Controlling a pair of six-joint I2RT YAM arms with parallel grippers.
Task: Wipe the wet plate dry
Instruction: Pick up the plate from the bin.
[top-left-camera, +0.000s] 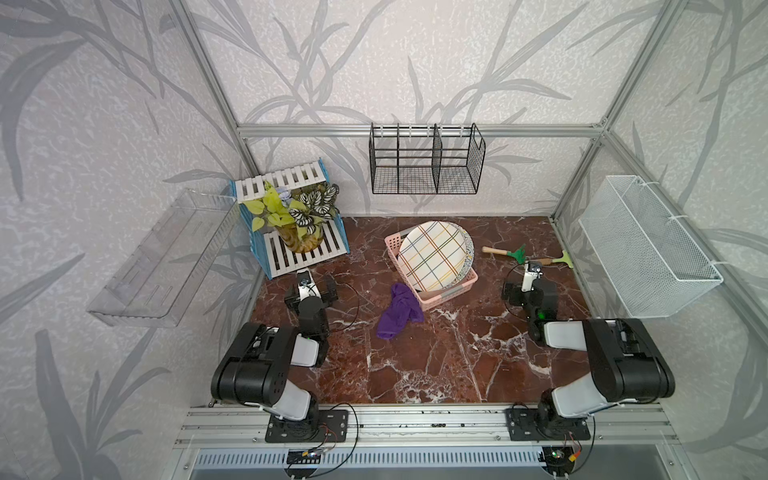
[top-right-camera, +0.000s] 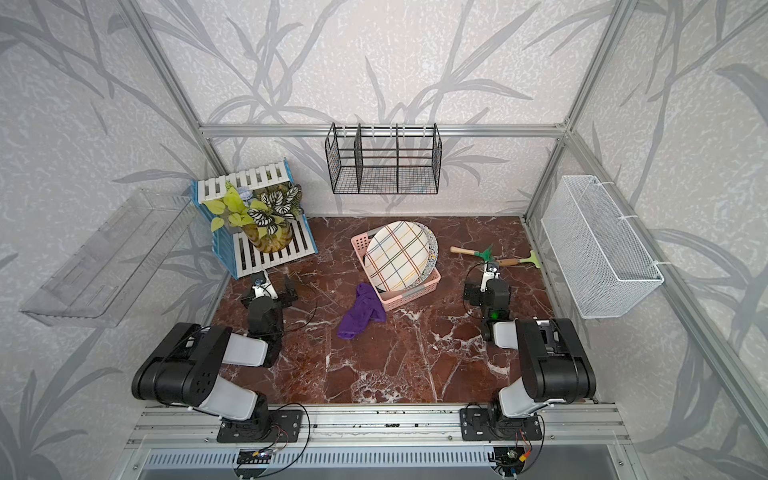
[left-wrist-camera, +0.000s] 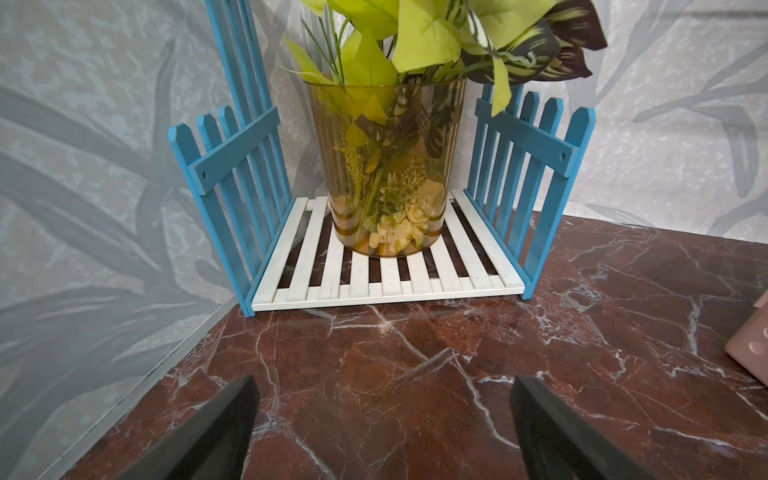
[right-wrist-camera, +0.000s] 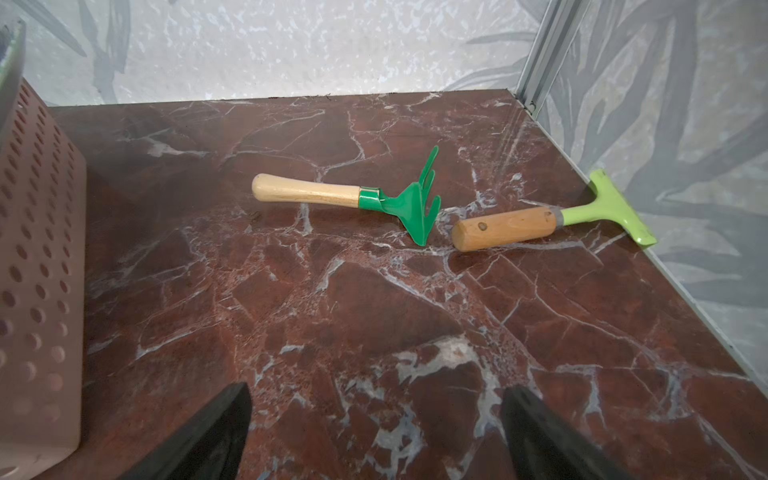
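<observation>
Both jaws wide, empty; plaid plate (top-left-camera: 432, 255) prob slick + fragile, grip top rim; purple cloth (top-left-camera: 399, 311) limp, pinch a fold.

A robot lab cell: aluminium frame (top-left-camera: 519, 130), leaf-print wall panels (top-left-camera: 374, 54), marble-look tabletop (top-left-camera: 436, 353)

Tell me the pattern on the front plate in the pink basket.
The front plate is white with a plaid of crossing coloured lines, clearest in a top view.
</observation>
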